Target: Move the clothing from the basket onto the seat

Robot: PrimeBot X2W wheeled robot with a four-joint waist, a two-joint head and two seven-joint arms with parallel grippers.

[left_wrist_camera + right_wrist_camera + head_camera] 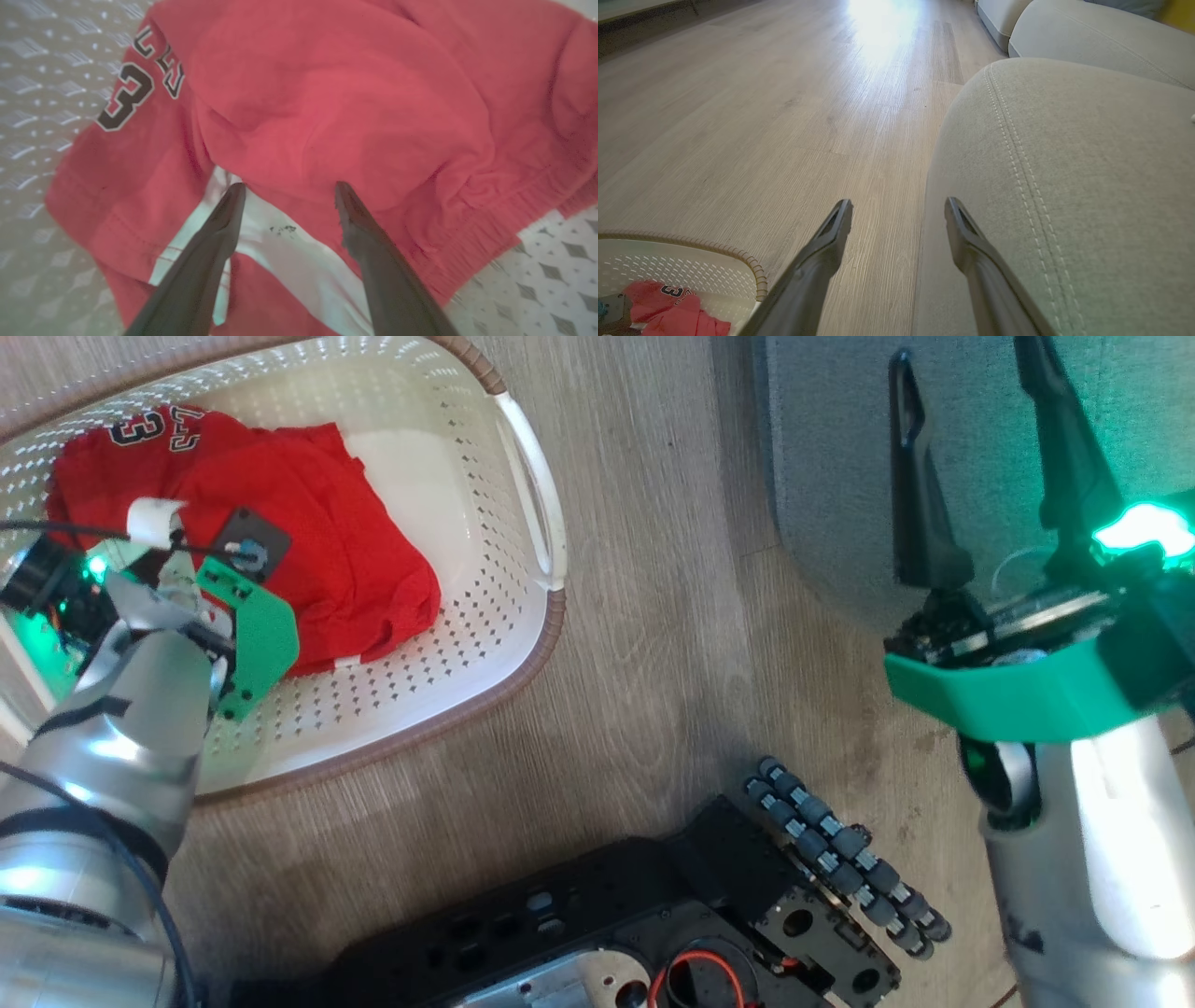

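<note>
At ten o'clock I hold the left gripper [288, 189], fingers apart, close over the red clothes [308, 523] lying in the basket [527, 467], ready to pinch a fold; the right gripper [966, 373], also spread, waits at two o'clock over the seat [831, 476].

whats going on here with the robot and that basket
The robot has its left gripper down in the basket, fingers open right at the heap of red clothing, nothing gripped yet. Its right gripper hangs open and empty at the edge of the grey seat, above the wooden floor.
</note>
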